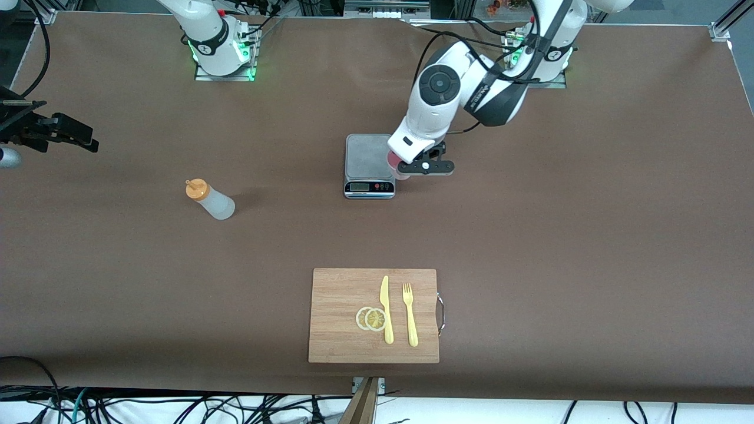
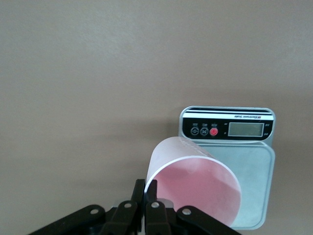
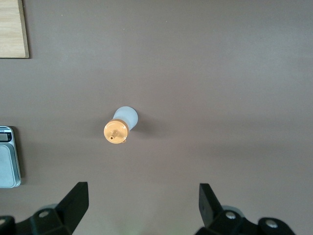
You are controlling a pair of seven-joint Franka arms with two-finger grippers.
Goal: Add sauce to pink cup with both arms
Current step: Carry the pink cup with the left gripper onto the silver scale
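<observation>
The pink cup (image 2: 195, 188) is pinched at its rim by my left gripper (image 2: 145, 184), one finger inside and one outside. In the front view the cup (image 1: 393, 162) shows only as a pink sliver under the left gripper (image 1: 419, 166), at the grey scale's edge toward the left arm's end. The sauce bottle (image 1: 212, 200), whitish with an orange cap, stands on the table toward the right arm's end. My right gripper (image 3: 144, 196) hangs open high over the table beside the sauce bottle (image 3: 120, 128), with nothing between its fingers.
The grey kitchen scale (image 1: 366, 154) sits mid-table; it also shows in the wrist views (image 2: 254, 171) (image 3: 7, 159). A wooden cutting board (image 1: 339, 338) with a yellow knife (image 1: 386, 309), fork (image 1: 410, 315) and lemon slices (image 1: 371, 318) lies nearer the front camera.
</observation>
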